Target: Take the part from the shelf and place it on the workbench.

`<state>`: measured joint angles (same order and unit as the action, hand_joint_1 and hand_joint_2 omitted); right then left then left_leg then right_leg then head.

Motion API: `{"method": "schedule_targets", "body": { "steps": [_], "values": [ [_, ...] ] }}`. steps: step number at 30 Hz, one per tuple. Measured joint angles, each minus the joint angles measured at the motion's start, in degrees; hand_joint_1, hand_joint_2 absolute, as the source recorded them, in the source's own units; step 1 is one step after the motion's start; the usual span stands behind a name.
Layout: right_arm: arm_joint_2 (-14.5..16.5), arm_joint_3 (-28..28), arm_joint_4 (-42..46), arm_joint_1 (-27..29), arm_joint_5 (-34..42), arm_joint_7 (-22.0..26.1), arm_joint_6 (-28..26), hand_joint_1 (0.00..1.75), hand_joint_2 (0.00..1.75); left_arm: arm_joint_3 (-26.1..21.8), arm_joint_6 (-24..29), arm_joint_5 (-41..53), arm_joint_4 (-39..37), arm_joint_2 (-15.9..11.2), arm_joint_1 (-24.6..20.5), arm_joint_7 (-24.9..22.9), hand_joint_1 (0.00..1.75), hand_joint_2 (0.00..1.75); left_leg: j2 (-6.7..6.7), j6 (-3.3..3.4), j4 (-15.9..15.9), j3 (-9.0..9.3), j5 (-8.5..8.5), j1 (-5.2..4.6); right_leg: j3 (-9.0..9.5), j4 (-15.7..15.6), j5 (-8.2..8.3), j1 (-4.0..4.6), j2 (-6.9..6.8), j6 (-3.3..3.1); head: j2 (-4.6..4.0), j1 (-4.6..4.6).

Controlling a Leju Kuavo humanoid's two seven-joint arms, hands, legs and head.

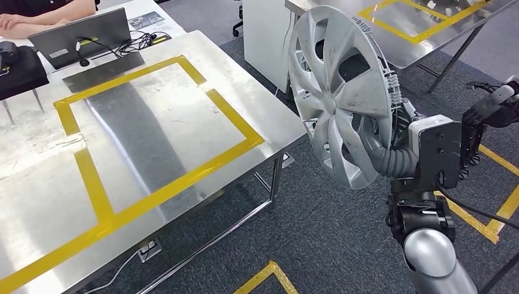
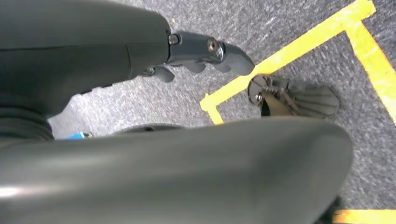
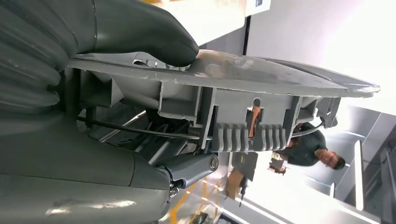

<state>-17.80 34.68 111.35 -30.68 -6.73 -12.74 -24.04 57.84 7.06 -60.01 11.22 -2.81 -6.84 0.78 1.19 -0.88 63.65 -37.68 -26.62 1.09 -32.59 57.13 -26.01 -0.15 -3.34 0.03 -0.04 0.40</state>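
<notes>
Right hand (image 1: 392,144) grips hubcap (image 1: 339,92) by its rim, fingers (image 3: 187,170) clamped, right of frame, well off worktop (image 1: 183,116). Left hand (image 2: 205,53) hangs holding nothing, fingers open. Swing left, tip flat, lower inside yellow tape rectangle (image 1: 226,104) before release.

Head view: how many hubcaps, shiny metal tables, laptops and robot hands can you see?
Hubcaps: 1, the hubcap
Metal tables: 2, the near table and the far table
Laptops: 1, the laptop
Robot hands: 1, the right hand holding the hubcap
Total: 5
</notes>
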Motion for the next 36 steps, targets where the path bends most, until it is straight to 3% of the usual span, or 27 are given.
{"method": "schedule_targets", "body": {
  "steps": [2,5,6,8,10,11,12,13,16,18,20,22,23,25,27,28,29,30,32,33,36],
  "values": [
    [0.04,0.01,-0.20,-0.09,0.05,0.05,-0.13,1.75,1.75,-0.01,-0.01,-0.09,-0.01,-0.08,-0.11,0.20,0.00,0.00,0.78,0.62,-4.32,2.63,0.69,-0.19,-0.32,0.85,-0.38,0.23,-0.62,0.64,0.00,-0.12],
    [0.10,0.11,-0.37,-0.16,0.07,0.04,-0.31,1.75,1.75,-0.01,-0.02,-0.19,-0.01,-0.09,-0.05,0.53,0.00,0.00,-0.21,1.60,-4.57,2.64,0.82,-0.18,-0.64,1.28,-0.53,0.24,-1.21,1.51,0.00,0.12],
    [0.11,0.16,-0.43,-0.15,0.04,-0.03,-0.33,1.75,1.75,-0.01,-0.02,-0.19,-0.02,-0.12,-0.02,0.60,0.00,0.00,-0.62,1.87,-4.63,2.55,0.98,-0.04,-1.02,1.91,-1.10,0.13,-0.70,1.86,0.00,0.23],
    [0.08,0.20,-0.53,-0.15,-0.07,-0.21,-0.40,1.75,1.75,-0.01,-0.03,-0.18,-0.03,-0.17,-0.06,0.68,0.00,0.00,-1.45,2.38,-4.76,2.38,1.30,0.21,-3.07,6.25,-3.90,-0.13,1.19,2.55,0.00,0.74],
    [0.04,0.30,-0.70,-0.04,-0.24,-0.49,-0.44,1.75,1.75,-0.01,-0.08,-0.20,-0.03,-0.18,-0.13,0.68,0.00,0.00,-2.35,2.65,-4.75,2.09,1.48,0.16,-6.26,13.76,-7.37,-0.24,2.46,2.85,0.00,1.33],
    [0.03,0.36,-0.82,0.10,-0.35,-0.68,-0.44,1.75,1.75,-0.01,-0.13,-0.25,-0.03,-0.18,-0.11,0.67,0.00,0.00,-2.85,2.71,-4.74,1.98,1.55,0.12,-7.46,16.58,-8.20,-0.26,2.63,2.85,0.00,1.54],
    [0.03,0.42,-0.96,0.29,-0.48,-0.86,-0.44,1.75,1.75,-0.01,-0.16,-0.33,-0.04,-0.18,-0.07,0.61,0.00,0.00,-3.38,2.75,-4.73,1.93,1.61,0.07,-7.80,17.47,-8.00,-0.27,2.70,2.74,0.00,1.73],
    [0.03,0.44,-1.11,0.45,-0.62,-1.02,-0.43,1.75,1.75,-0.01,-0.19,-0.44,-0.04,-0.19,-0.03,0.52,0.00,0.00,-3.95,2.74,-4.72,1.92,1.69,0.01,-7.08,16.07,-6.75,-0.27,2.83,2.50,0.00,1.93],
    [0.05,0.48,-1.32,0.52,-0.97,-1.21,-0.40,1.75,1.75,-0.02,-0.22,-0.68,-0.03,-0.13,-0.05,0.26,0.00,0.00,-5.53,2.43,-4.77,1.79,2.06,-0.09,-1.58,4.86,-1.87,-0.18,4.93,1.15,0.00,2.34],
    [0.07,0.52,-1.37,0.36,-1.06,-1.17,-0.39,1.75,1.75,-0.02,-0.26,-0.79,-0.03,-0.04,-0.11,0.14,0.00,0.00,-6.29,1.75,-4.89,1.29,2.54,0.17,0.17,1.51,-1.42,0.02,6.06,0.51,0.00,2.38],
    [0.14,0.64,-1.53,0.29,-1.10,-1.13,-0.34,1.75,1.75,-0.02,-0.20,-1.10,-0.03,-0.04,-0.01,0.06,0.00,0.00,-7.01,0.87,-5.19,0.95,3.10,0.41,0.42,0.85,-1.10,0.24,5.52,0.17,0.00,2.50],
    [0.38,0.78,-1.83,0.28,-1.25,-0.91,-0.30,1.75,1.75,-0.06,0.00,-1.71,-0.04,-0.10,0.10,0.31,0.00,0.00,-5.56,0.41,-4.36,0.14,2.50,0.19,0.85,-0.39,-0.35,0.07,4.46,-0.22,0.00,2.31],
    [0.55,0.84,-1.99,0.28,-1.50,-0.68,-0.29,1.75,1.75,-0.10,0.11,-2.05,-0.05,-0.16,0.07,0.61,0.00,0.00,-4.25,0.32,-2.41,-0.89,1.24,0.04,1.01,-0.96,-0.01,-0.06,3.86,-0.38,0.00,2.01],
    [0.88,0.99,-2.38,0.33,-2.20,-0.19,-0.29,1.75,1.75,-0.25,0.29,-2.68,-0.05,-0.26,0.00,1.37,0.00,0.00,-2.08,0.16,4.47,-4.02,-2.41,-0.01,0.94,-1.27,0.23,-0.09,2.81,-0.62,0.00,1.27],
    [1.26,1.25,-2.96,0.61,-2.62,0.13,-0.34,1.75,1.75,-0.40,0.33,-2.91,-0.07,-0.45,0.01,1.97,0.00,0.00,-1.67,-0.12,9.79,-6.12,-4.20,0.06,0.72,-1.16,0.24,-0.07,1.74,-0.61,0.00,0.79],
    [1.50,1.38,-3.34,0.85,-2.68,0.26,-0.37,1.75,1.75,-0.44,0.33,-2.91,-0.07,-0.64,0.02,2.14,0.00,0.00,-1.51,-0.21,9.56,-5.67,-3.67,0.08,0.66,-1.07,0.22,-0.07,1.24,-0.56,0.00,0.56],
    [1.76,1.52,-3.76,1.09,-2.71,0.46,-0.40,1.75,1.75,-0.46,0.33,-2.89,-0.08,-0.88,0.03,2.22,0.00,0.00,-1.25,-0.24,7.25,-4.13,-2.36,0.10,0.63,-0.93,0.16,-0.08,0.77,-0.47,0.00,0.33],
    [2.04,1.68,-4.21,1.26,-2.79,0.71,-0.42,1.75,1.75,-0.49,0.33,-2.88,-0.08,-1.16,0.02,2.26,0.00,0.00,-0.61,-0.21,3.30,-1.73,-0.82,0.11,0.61,-0.67,0.03,-0.08,0.34,-0.27,0.00,0.08],
    [2.51,1.98,-5.07,1.31,-3.10,1.34,-0.47,1.75,1.75,-0.55,0.27,-2.91,-0.09,-1.58,-0.16,2.34,0.00,0.00,0.68,0.20,-3.26,2.31,0.70,-0.14,0.24,0.20,-0.37,0.22,-0.35,0.38,0.00,-0.32],
    [2.71,2.11,-5.45,1.24,-3.26,1.63,-0.50,1.75,1.75,-0.58,0.21,-2.93,-0.09,-1.69,-0.23,2.38,0.00,0.00,0.98,0.51,-4.79,3.19,0.76,-0.27,0.04,0.58,-0.50,0.37,-0.67,0.67,0.00,-0.33],
    [3.33,2.53,-6.48,1.12,-3.41,2.02,-0.57,1.75,1.75,-0.64,0.12,-2.97,-0.09,-1.89,-0.17,2.39,0.00,0.00,-0.21,1.48,-4.95,2.98,0.85,-0.23,-0.36,1.19,-0.85,0.37,-1.37,1.30,0.00,0.04]
  ]
}}
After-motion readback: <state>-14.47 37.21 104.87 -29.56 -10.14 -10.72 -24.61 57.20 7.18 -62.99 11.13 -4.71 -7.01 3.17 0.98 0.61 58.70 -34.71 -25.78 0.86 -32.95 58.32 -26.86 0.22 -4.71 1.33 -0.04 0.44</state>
